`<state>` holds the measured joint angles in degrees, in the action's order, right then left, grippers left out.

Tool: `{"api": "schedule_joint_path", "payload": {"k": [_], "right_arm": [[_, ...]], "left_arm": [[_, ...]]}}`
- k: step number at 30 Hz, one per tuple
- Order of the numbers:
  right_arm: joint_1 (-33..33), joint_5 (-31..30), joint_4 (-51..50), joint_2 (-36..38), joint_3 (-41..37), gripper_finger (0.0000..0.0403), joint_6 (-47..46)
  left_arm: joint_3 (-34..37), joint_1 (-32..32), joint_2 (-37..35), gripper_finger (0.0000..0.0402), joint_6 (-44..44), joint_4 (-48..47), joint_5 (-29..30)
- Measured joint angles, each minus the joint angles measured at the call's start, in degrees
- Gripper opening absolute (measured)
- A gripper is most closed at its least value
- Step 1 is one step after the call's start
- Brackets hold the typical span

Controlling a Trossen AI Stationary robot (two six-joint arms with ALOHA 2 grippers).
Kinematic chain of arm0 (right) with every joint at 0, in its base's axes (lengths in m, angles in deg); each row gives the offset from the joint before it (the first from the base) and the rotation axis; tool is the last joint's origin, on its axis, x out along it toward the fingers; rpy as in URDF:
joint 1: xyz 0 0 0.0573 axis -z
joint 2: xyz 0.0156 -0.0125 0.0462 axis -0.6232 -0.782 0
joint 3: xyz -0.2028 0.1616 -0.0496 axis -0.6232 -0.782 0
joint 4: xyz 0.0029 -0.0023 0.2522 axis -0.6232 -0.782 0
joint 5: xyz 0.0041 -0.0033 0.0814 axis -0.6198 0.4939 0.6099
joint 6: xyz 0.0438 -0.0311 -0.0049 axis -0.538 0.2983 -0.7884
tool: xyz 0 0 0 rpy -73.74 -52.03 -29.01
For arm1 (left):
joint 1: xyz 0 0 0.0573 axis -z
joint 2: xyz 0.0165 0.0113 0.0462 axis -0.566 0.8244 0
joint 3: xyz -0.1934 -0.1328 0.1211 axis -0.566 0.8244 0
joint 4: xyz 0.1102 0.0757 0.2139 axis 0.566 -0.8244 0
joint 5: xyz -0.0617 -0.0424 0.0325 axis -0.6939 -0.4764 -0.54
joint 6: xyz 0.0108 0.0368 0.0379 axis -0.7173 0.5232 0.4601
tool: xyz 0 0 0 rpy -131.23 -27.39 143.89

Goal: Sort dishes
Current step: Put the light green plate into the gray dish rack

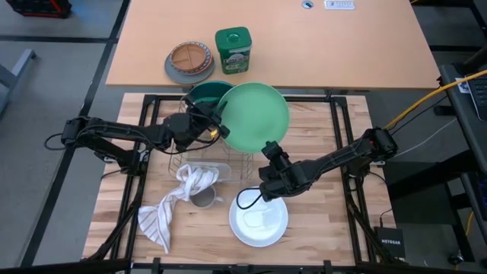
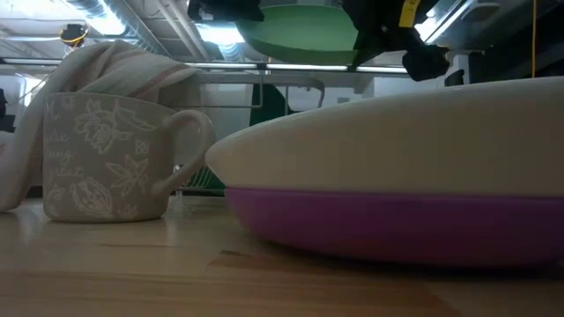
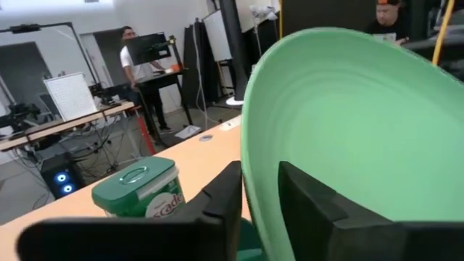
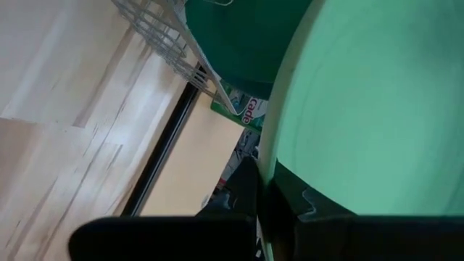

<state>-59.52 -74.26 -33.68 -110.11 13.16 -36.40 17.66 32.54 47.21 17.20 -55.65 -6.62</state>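
A light green plate (image 1: 255,114) is held above the wire rack (image 1: 199,161), hollow side up; it also shows at the top of the low view (image 2: 300,31). My left gripper (image 1: 218,129) is closing on its left rim and my right gripper (image 1: 270,148) is shut on its near rim. A darker green plate (image 1: 204,92) stands in the rack behind it. A white plate (image 1: 259,221) lies on a purple plate (image 2: 397,224) near the table's front edge. My left gripper is closing on the light green plate's left rim (image 3: 255,190), with one finger (image 3: 312,210) on the hollow side and the other (image 3: 221,206) on the back. The fingers come level from the table's left. The plate is lifted clear of the rack. My right gripper pinches the same plate's near rim (image 4: 270,156) between its two fingers (image 4: 243,192), one on each face. The fingers come from the near side, slanting toward the far edge. The plate is clear of the table.
A patterned mug (image 1: 204,199) and a striped cloth (image 1: 179,199) lie in front of the rack. On the far table stand a tan and grey divided plate (image 1: 189,61) and a green tub (image 1: 232,49). People are in the room beyond.
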Motion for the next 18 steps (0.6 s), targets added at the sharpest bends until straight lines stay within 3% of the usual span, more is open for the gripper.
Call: {"api": "schedule_joint_path", "payload": {"k": [10, 18], "right_arm": [[0.0, 1.19, 0.56, 0.0, 0.0, 0.0016, 0.62], [-0.07, 7.03, 1.38, 0.02, 0.04, 0.0074, 0.51]], "left_arm": [[0.0, -0.02, -0.02, 0.0008, -0.84, -0.22, -0.06], [0.02, 0.05, 0.0, 0.0003, 3.95, 0.44, -0.61]]}}
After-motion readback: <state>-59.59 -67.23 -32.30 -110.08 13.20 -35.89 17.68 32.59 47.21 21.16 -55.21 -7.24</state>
